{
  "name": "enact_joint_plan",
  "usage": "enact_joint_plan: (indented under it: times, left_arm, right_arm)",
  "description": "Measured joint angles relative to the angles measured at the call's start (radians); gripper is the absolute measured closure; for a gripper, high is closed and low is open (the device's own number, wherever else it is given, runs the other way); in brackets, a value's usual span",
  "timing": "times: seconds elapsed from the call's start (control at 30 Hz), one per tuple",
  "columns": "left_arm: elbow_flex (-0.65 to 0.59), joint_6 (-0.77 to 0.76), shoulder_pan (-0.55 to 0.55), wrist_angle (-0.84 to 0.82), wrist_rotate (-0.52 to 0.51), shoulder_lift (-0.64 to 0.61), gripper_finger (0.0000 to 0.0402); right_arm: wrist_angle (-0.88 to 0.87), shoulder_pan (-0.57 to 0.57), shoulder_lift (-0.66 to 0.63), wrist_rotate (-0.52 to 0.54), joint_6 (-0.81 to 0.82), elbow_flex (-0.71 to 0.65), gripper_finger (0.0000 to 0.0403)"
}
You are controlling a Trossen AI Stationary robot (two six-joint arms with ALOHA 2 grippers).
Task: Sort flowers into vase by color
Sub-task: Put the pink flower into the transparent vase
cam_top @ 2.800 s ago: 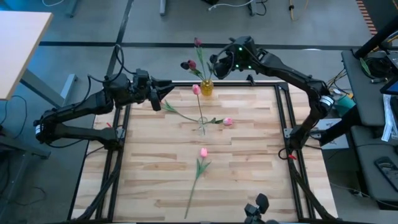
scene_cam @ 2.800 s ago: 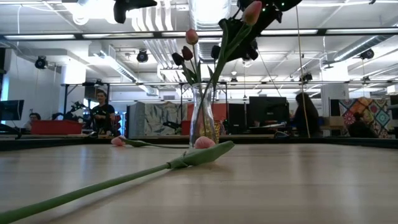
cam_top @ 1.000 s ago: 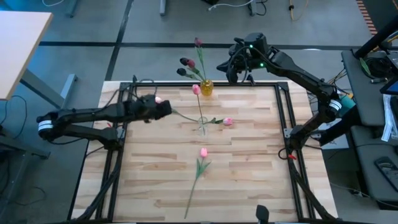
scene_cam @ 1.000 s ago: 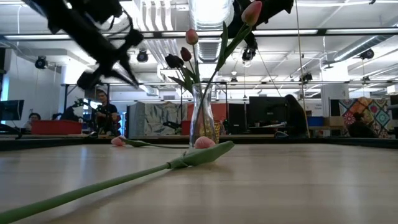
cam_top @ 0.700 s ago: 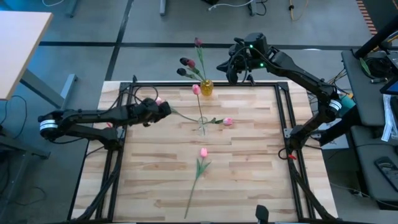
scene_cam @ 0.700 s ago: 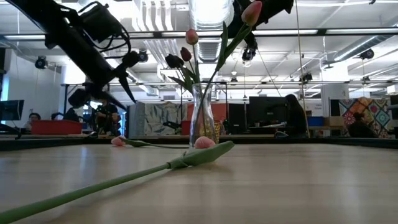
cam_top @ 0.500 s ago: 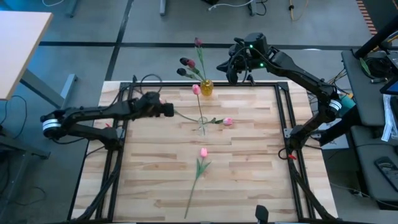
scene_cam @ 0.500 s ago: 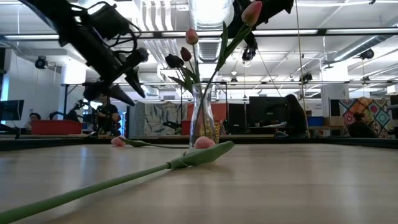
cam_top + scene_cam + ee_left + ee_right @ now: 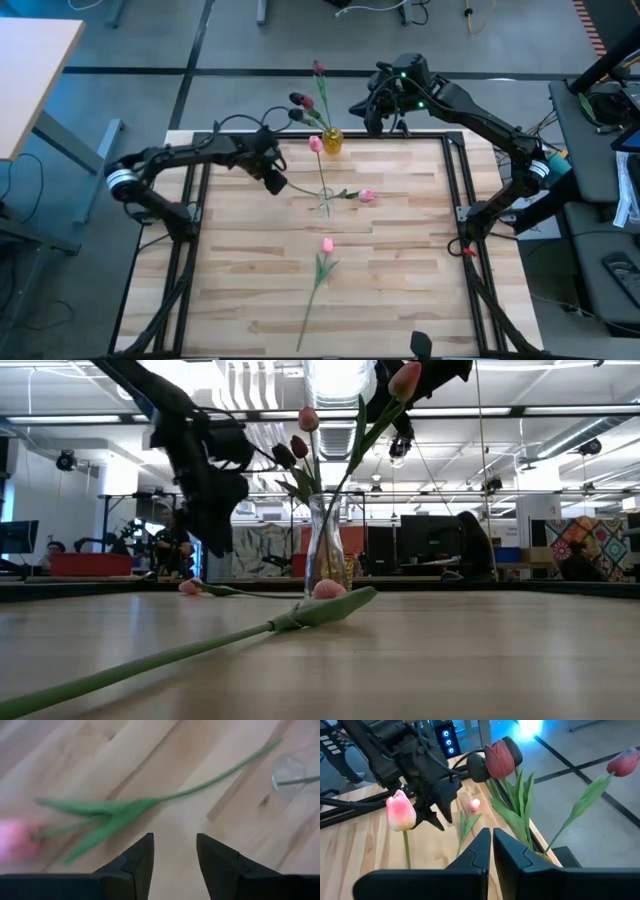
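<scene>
Pale wood planks form the table (image 9: 400, 260) I am working over. My left gripper (image 9: 275, 180) hangs low over the table's far left part, its fingers (image 9: 137, 862) parted with nothing between them, just above a pink tulip (image 9: 107, 815) that lies flat with its stem running toward the clear vase (image 9: 325, 205) at mid-table. A second pink tulip (image 9: 364, 196) stands in that vase, and a third (image 9: 322, 262) lies nearer the front. The yellow vase (image 9: 332, 141) at the far edge holds maroon tulips (image 9: 300, 102). My right gripper (image 9: 372, 108) waits beyond the far edge near the yellow vase, fingers (image 9: 480, 851) closed together and holding nothing.
</scene>
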Motion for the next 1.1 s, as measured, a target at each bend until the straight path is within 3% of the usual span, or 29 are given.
enact_joint_plan:
  times: [0.27, 0.67, 1.1]
  left_arm:
    - [0.119, 0.21, 0.0, -0.085, -0.071, 0.156, 0.0265]
    - [0.129, 0.375, 0.002, -0.102, -0.163, 0.261, 0.027]
    - [0.128, 0.398, 0.003, -0.24, -0.048, 0.242, 0.0396]
  right_arm:
    - [-0.017, 0.0, 0.0, 0.0, 0.0, 0.0, 0.039]
    - [-0.016, 0.0, 0.0, 0.0, 0.0, 0.0, 0.039]
    - [-0.016, 0.0, 0.0, 0.0, -0.002, 0.0, 0.039]
